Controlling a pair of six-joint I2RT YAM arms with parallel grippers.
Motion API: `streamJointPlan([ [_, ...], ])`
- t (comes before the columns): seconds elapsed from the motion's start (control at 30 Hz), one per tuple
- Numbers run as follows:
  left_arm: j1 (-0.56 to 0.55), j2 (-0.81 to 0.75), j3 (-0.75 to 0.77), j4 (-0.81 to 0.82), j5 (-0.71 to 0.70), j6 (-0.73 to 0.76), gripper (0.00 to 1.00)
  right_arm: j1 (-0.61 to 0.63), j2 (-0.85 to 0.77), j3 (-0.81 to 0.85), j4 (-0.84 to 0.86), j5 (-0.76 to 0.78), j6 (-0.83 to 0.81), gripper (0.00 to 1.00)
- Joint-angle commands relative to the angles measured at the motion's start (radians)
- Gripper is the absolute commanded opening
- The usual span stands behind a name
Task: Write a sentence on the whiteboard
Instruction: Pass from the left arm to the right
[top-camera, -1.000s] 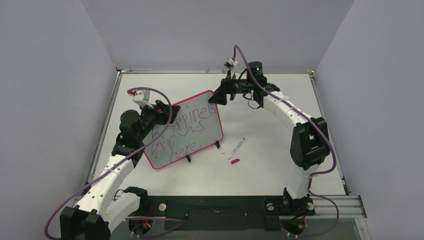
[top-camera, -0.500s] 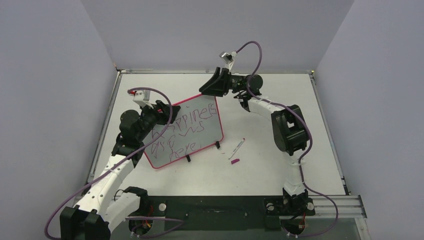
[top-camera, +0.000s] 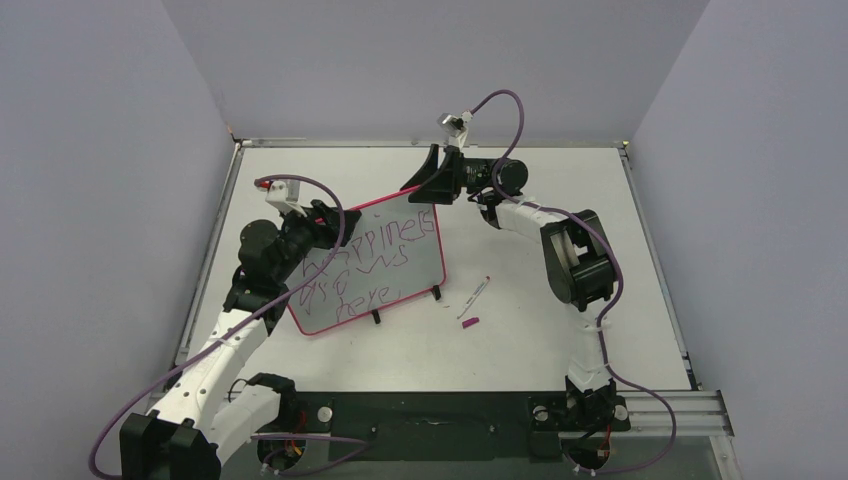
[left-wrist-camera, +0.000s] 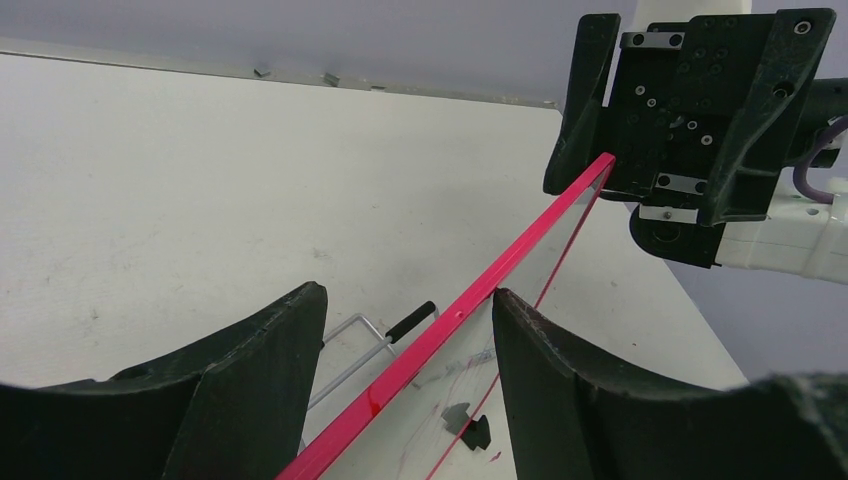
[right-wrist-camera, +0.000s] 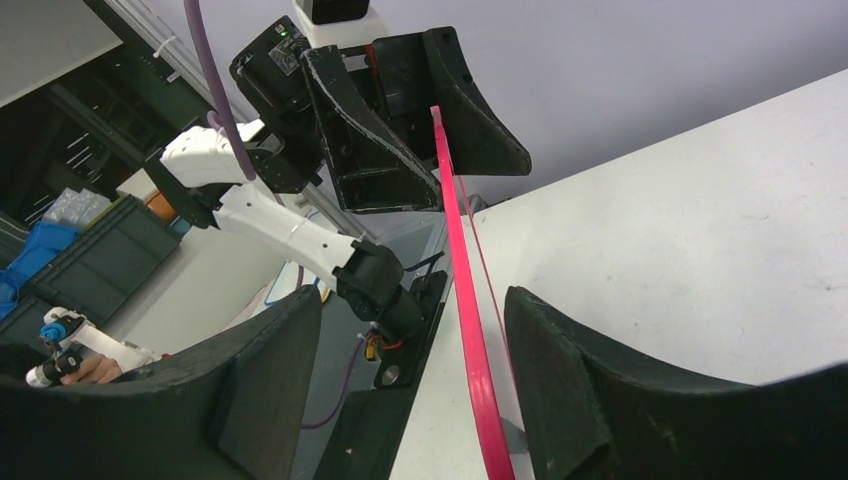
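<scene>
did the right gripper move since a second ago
Yes. The right gripper has shifted a little to the left, judged against the table's far rail. Its fingers now straddle the top corner of the whiteboard.

White arm links (top-camera: 215, 352) with black joints (top-camera: 575, 262), purple cables (top-camera: 498, 94) and black screw-studded claws (top-camera: 420, 186).

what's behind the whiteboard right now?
Behind the whiteboard, the left wrist view shows a wire stand leg with a black tip resting on the table. From above, the board's own face covers everything else back there.
</scene>
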Motion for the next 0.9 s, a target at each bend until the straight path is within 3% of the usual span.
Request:
streamJointPlan([
  [0.0, -0.002, -0.018, 0.033, 0.137, 0.007, 0.010, 0.59, -0.007, 0.001, 0.002, 0.153, -0.006, -0.002, 0.60],
  [0.23, -0.002, -0.013, 0.034, 0.141, 0.005, 0.005, 0.59, -0.019, 0.030, 0.006, 0.153, -0.005, -0.003, 0.36],
  [0.4, -0.002, -0.012, 0.033, 0.142, 0.004, 0.002, 0.59, -0.028, 0.035, -0.012, 0.152, 0.006, -0.028, 0.01],
  [0.87, -0.002, 0.010, 0.094, 0.142, 0.009, -0.006, 0.59, -0.026, 0.042, -0.037, 0.152, 0.029, -0.098, 0.00],
])
